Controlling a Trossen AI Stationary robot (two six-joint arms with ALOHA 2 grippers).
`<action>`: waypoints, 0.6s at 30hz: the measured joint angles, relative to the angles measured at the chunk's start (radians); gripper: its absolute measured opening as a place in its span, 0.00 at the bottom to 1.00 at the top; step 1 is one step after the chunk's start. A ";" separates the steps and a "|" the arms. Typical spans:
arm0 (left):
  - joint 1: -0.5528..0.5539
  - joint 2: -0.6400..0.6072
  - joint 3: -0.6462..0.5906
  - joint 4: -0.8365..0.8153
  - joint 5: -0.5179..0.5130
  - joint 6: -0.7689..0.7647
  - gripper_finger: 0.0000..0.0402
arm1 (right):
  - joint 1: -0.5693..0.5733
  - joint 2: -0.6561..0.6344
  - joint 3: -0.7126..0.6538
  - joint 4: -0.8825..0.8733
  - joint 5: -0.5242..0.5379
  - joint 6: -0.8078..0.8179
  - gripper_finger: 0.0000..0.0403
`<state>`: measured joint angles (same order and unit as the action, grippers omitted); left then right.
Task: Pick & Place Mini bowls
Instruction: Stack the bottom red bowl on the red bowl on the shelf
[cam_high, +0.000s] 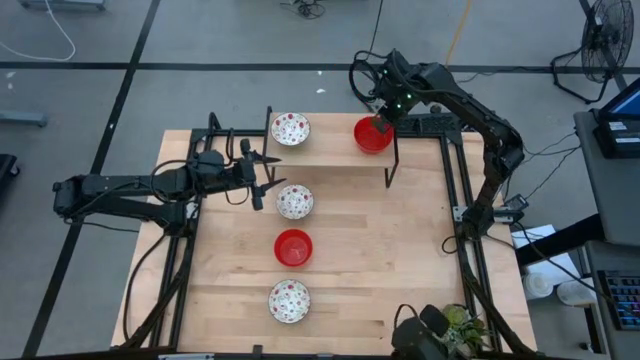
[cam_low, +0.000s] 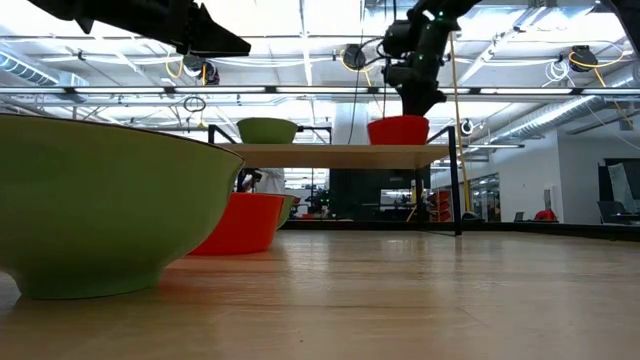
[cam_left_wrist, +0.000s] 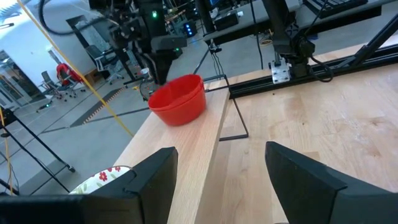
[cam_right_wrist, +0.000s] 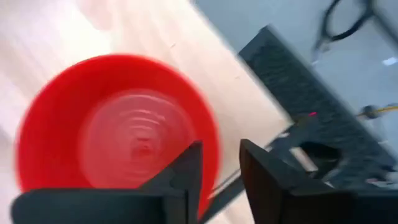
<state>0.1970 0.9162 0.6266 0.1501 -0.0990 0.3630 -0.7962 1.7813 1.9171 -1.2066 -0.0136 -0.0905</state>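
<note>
I have the right gripper (cam_high: 382, 122) over the far shelf (cam_high: 330, 152), directly above the rim of a red bowl (cam_high: 372, 135) that sits on the shelf's right end. In the right wrist view the two fingers (cam_right_wrist: 186, 177) straddle the near rim of that bowl (cam_right_wrist: 118, 127), one inside and one outside, with only a narrow gap between them; whether they pinch the rim or have just let it go I cannot tell, as that view is smeared.

The bowl looks set down on the shelf board, so I judge this to be the placing end of one carry. What matters for my next move is that the bowl lies straight under the right gripper, so any lift must go straight up or the rim will be dragged.

The left gripper (cam_high: 262, 178) hangs over the table with its fingers spread and nothing between them, just beside a speckled bowl (cam_high: 295, 201). It is the nearer arm for that bowl, which lies slightly forward and to its right. Another red bowl (cam_high: 293, 247) and a speckled bowl (cam_high: 288, 300) wait in the same line, and one speckled bowl (cam_high: 290, 128) is on the shelf's left end.
</note>
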 joint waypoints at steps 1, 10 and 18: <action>0.000 0.000 0.000 0.000 0.000 0.000 0.61 | 0.005 -0.009 0.000 0.011 0.022 -0.001 0.26; 0.000 0.000 0.000 0.000 0.000 0.000 0.61 | 0.073 -0.081 0.000 0.118 0.039 -0.026 0.33; 0.000 0.000 0.000 0.000 0.000 0.000 0.61 | 0.154 -0.088 0.000 0.146 0.038 -0.029 0.30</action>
<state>0.1970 0.9164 0.6266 0.1505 -0.0990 0.3630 -0.6423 1.6936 1.9175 -1.0609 0.0242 -0.1193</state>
